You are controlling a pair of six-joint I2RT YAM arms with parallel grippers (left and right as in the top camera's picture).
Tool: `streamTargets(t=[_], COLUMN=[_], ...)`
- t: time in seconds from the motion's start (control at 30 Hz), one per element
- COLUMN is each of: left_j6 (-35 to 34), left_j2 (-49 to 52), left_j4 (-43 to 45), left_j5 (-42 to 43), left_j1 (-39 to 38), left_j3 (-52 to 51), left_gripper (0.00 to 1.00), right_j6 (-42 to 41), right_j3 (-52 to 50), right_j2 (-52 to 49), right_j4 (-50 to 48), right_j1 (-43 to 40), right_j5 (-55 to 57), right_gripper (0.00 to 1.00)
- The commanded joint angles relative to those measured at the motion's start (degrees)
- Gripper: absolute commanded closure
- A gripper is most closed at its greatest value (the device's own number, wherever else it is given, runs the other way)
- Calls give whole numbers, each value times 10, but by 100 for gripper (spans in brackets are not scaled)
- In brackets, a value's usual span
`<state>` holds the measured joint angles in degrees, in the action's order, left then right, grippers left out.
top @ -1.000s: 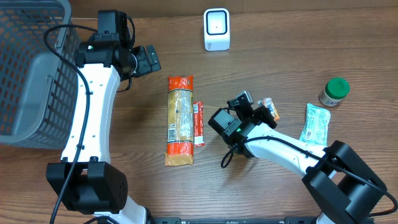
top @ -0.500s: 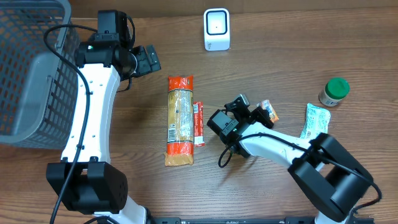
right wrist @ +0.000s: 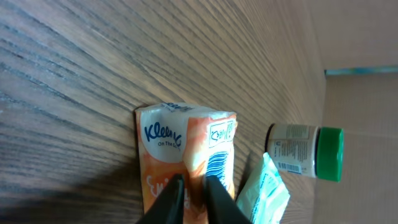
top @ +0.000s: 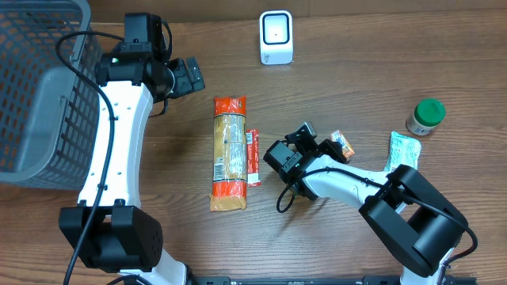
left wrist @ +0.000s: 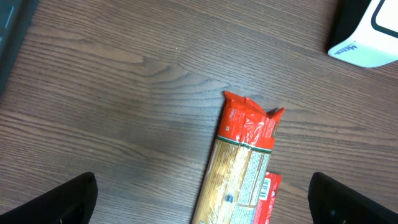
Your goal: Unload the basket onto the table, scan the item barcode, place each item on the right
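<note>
An orange and white Kleenex tissue pack (right wrist: 186,146) lies on the wooden table, right of centre (top: 342,143). My right gripper (right wrist: 194,193) sits low over it, its two fingers nearly together and starting to open. Seen from overhead, this gripper (top: 331,146) is at the pack's left edge. The white barcode scanner (top: 276,37) stands at the back middle of the table, and its corner (left wrist: 367,34) shows in the left wrist view. My left gripper (top: 188,77) hangs open and empty at the back left, above the table (left wrist: 202,202).
A long pasta packet (top: 229,153) and a thin red stick packet (top: 253,157) lie side by side at centre. A green-capped bottle (top: 426,116) and a teal sachet (top: 402,157) lie to the right. A grey wire basket (top: 40,87) fills the left edge.
My right arm has moved down a little while its fingers stay at the tissue pack. The left arm has not moved.
</note>
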<state>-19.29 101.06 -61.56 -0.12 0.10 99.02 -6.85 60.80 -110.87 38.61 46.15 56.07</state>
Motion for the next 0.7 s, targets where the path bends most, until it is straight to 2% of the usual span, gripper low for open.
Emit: streamTargets(t=[0.0, 0.27, 0.57, 0.67], left_j6=[7, 7, 7, 7], left_j2=[5, 5, 5, 5], left_j4=[1, 1, 1, 1], left_j5=[-5, -5, -5, -5], left_j1=[-1, -1, -1, -1], left_j3=[2, 2, 2, 2], left_gripper=[0, 0, 0, 0], right_j6=[-3, -4, -6, -5], right_j3=[7, 9, 36, 51], right_j2=[-4, -3, 28, 63], right_j4=[-3, -7, -6, -4], right_j1=[-1, -1, -1, -6], right_j5=[-2, -2, -3, -38], right_gripper=[80, 68, 60, 21])
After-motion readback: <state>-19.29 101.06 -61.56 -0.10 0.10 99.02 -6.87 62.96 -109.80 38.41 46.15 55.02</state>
